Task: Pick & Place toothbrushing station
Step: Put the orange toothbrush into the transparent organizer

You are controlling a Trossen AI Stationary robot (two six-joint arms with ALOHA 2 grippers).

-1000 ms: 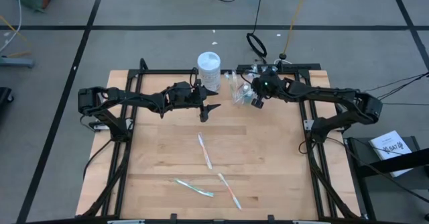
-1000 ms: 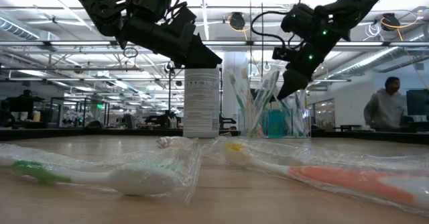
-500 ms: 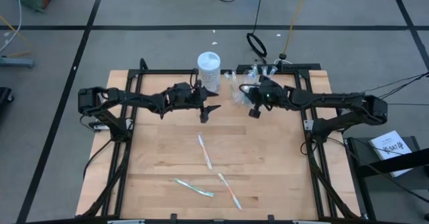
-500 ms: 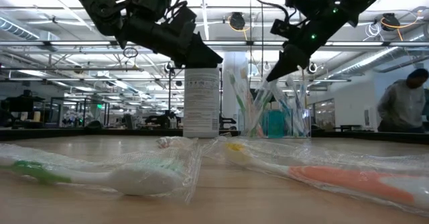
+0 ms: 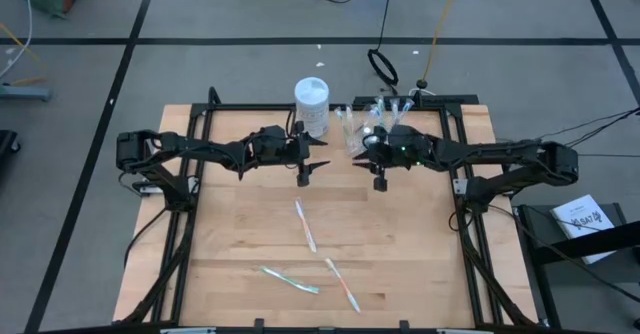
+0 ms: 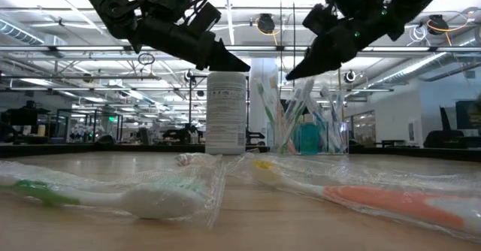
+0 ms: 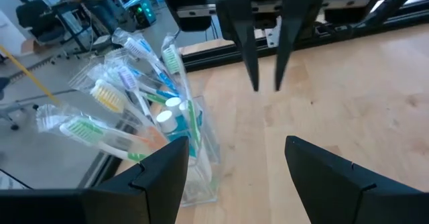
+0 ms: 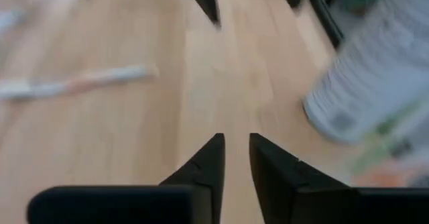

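Observation:
A clear plastic cup (image 5: pixel 356 137) stands at the table's far middle, full of wrapped toothbrushes (image 7: pixel 127 96) and small blue tubes (image 7: pixel 175 120). It also shows in the low view (image 6: pixel 308 127). Three wrapped toothbrushes lie flat on the wood: one mid-table (image 5: pixel 305 224) and two near the front (image 5: pixel 290 279) (image 5: pixel 342 285). My left gripper (image 5: pixel 311 167) hovers open and empty left of the cup. My right gripper (image 5: pixel 380 182) hovers just in front of the cup, empty, with a narrow gap between its fingers (image 8: pixel 236 150).
A white canister (image 5: pixel 312 104) stands left of the cup at the far edge. A black frame (image 5: pixel 190 194) runs along the table's sides. The two grippers point at each other over bare wood (image 5: pixel 345 189). The wrapped toothbrushes lie close before the low camera (image 6: pixel 150 195) (image 6: pixel 391 198).
My right gripper has drawn away from the cup toward the table's near edge and risen. It has tipped from pointing down to slanting toward the left arm. The cup and the toothbrushes have stayed in place.

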